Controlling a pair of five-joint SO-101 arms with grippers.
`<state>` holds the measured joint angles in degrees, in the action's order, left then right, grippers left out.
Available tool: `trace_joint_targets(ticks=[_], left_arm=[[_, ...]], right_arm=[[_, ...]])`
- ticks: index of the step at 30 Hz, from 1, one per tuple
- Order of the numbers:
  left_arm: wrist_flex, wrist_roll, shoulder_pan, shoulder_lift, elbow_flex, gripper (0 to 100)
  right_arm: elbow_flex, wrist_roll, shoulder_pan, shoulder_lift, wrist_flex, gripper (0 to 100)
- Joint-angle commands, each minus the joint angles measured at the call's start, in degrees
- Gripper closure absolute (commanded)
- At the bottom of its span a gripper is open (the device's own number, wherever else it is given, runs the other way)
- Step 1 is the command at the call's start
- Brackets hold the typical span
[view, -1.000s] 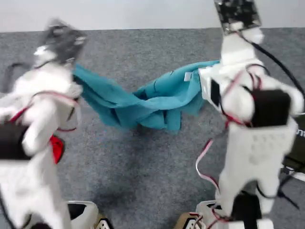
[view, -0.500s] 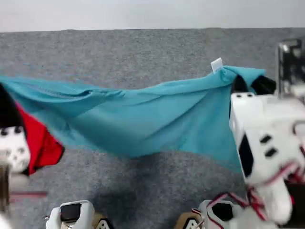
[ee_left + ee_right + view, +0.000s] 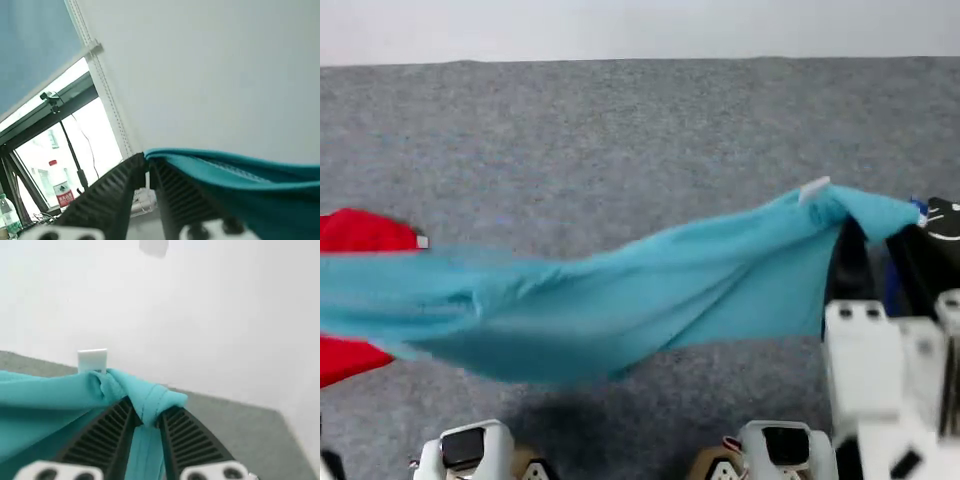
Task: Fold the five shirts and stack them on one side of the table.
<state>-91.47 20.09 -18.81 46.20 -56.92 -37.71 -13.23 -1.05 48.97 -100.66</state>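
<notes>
Shirt [image 3: 650, 300], teal, hangs stretched in the air between my two arms, above the grey tabletop [image 3: 620, 120] rather than lying on it. My left fingers [image 3: 147, 161] are pinched closed on one edge of it. My right fingers [image 3: 148, 412] are clamped closed on a bunched fold at the other end, beside the white tag [image 3: 92, 360]. A red shirt [image 3: 355, 232] lies on my left side of the tabletop, partly behind the teal one.

The risk, as I judge it: each hold takes only a thin bite of cloth, so a hard pull apart could drag an edge free and drop that end. The sagging middle could also land on the red shirt and tangle with it.

A bottle [image 3: 59, 182] stands by the window; what it holds I cannot tell.
</notes>
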Motion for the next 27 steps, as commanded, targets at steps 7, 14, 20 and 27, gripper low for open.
trace_joint_targets(ticks=[7,14,20,27], left_arm=[[2.02,5.80,-0.44,1.41,-2.59,100],[2.11,7.82,-0.53,1.14,-0.48,100],[1.67,7.82,-0.09,-2.11,16.31,100],[15.91,7.82,2.20,-10.11,43.82,100]], right_arm=[[0.09,-6.33,2.24,6.37,-2.42,98.8],[14.42,-8.35,4.97,9.80,-2.07,98.8],[38.95,-8.44,4.97,10.07,6.81,98.8],[65.14,-8.62,2.15,9.80,31.69,98.8]])
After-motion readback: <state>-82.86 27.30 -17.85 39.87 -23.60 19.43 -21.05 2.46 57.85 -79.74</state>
